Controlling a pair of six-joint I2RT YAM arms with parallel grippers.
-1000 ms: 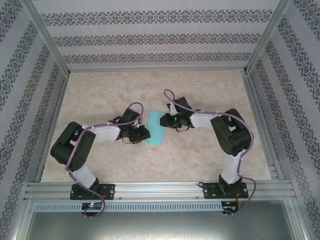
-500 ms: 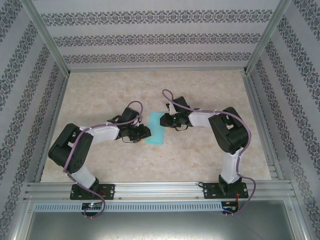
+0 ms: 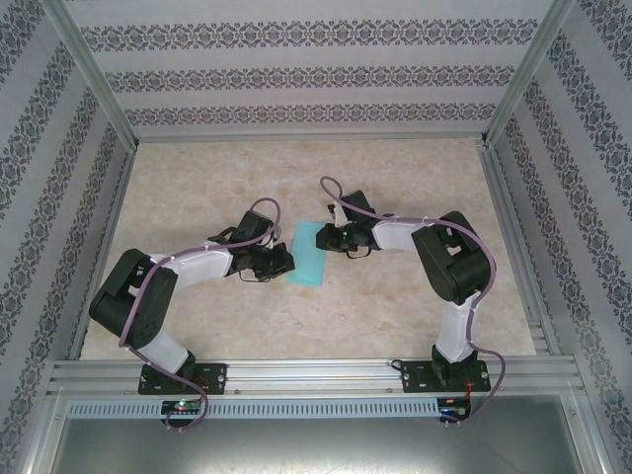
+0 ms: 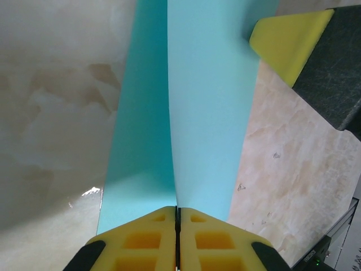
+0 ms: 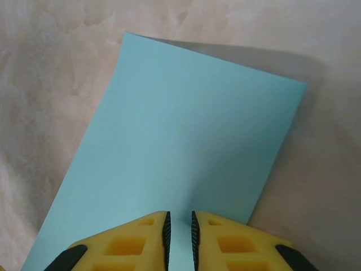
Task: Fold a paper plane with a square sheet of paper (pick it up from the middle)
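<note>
One thin, plain teal-blue sheet of paper (image 3: 308, 255) lies near the middle of the pale, marbled beige tabletop (image 3: 415, 316), between the two arms. From above it looks like a strip, longer than it is wide, slightly slanted, with its near end toward the left arm. In the left wrist view a straight ridge runs lengthwise along the sheet. The panel to the left of that line is in darker shade than the panel to the right.

The left gripper (image 4: 176, 211) is at the sheet's near end. Its yellow fingers are pressed together, and the ridge runs straight into the seam between them, so it is clamped on the paper's edge. The right gripper (image 5: 177, 215) is at the opposite end. Its yellow fingers stand a narrow slot apart with teal paper showing in the gap, and whether they nip the sheet cannot be told. Neither of its yellow pads (image 4: 289, 40) is at a corner of the sheet.

Grey-patterned wallpapered walls (image 3: 296, 79) enclose the table. An aluminium rail (image 3: 316, 373) runs along its near edge.
</note>
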